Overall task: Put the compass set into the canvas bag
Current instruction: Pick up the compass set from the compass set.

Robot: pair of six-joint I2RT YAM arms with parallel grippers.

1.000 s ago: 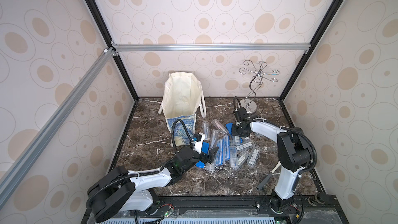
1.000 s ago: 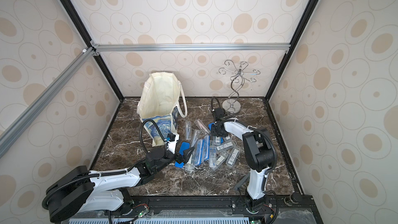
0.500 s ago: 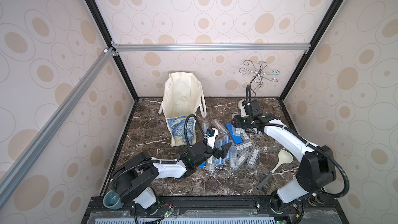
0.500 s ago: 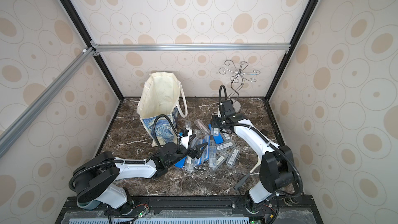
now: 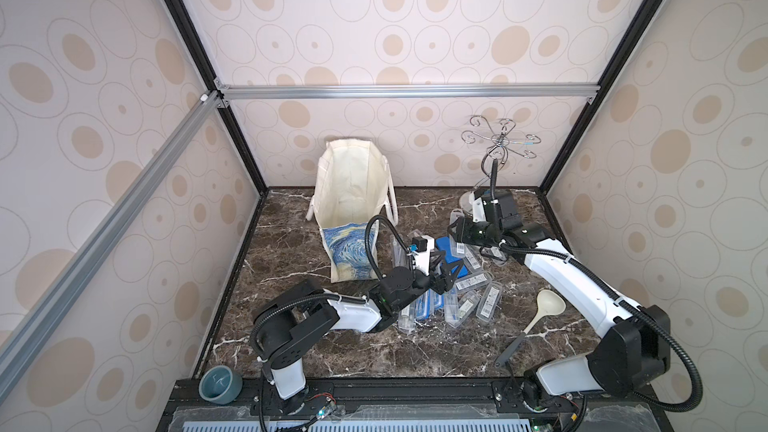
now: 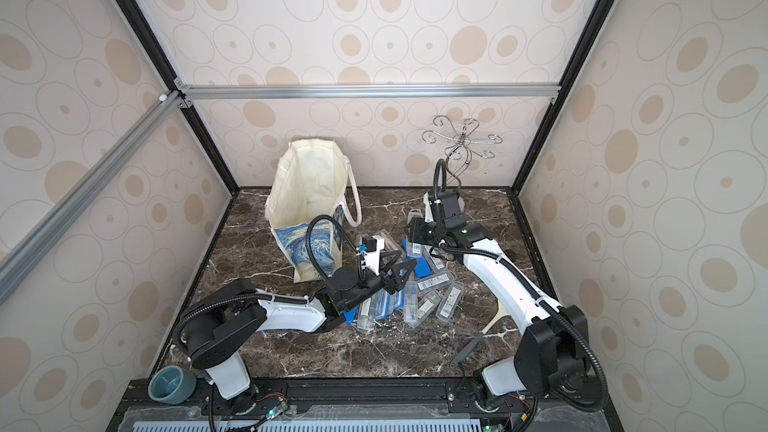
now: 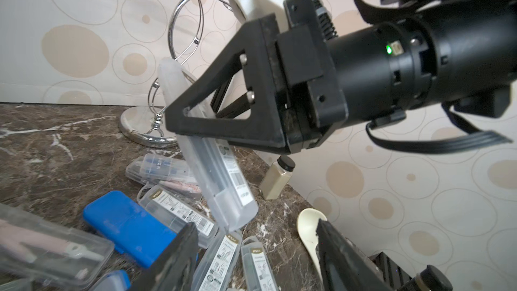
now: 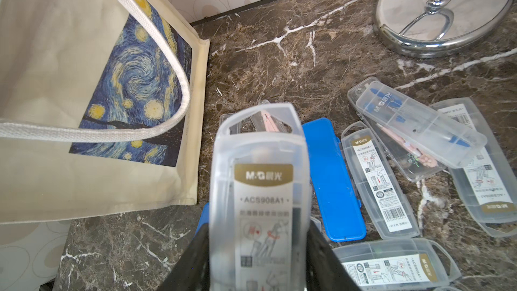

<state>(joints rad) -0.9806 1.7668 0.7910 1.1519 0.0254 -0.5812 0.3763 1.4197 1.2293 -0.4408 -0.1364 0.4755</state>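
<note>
We read "M&G" and "ACS908A1" on the label of the clear case [image 8: 260, 191] held at twelve o'clock of the heap [image 5: 469, 280]; "M&G" again on the blue-compass case [image 8: 414, 124].

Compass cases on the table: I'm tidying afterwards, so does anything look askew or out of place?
Yes. The clear cases lie in a loose heap at differing angles; one blue-compass case rests crosswise on others. A cream ladle lies beside them, unrelated.

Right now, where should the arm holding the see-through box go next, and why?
Probably the right gripper should carry its clear plastic compass case to the left gripper's open fingers, to hand it over for the cream canvas bag with the starry painting: the case is gripped and off the marble table, and the bag stands upright, mouth open.
</note>
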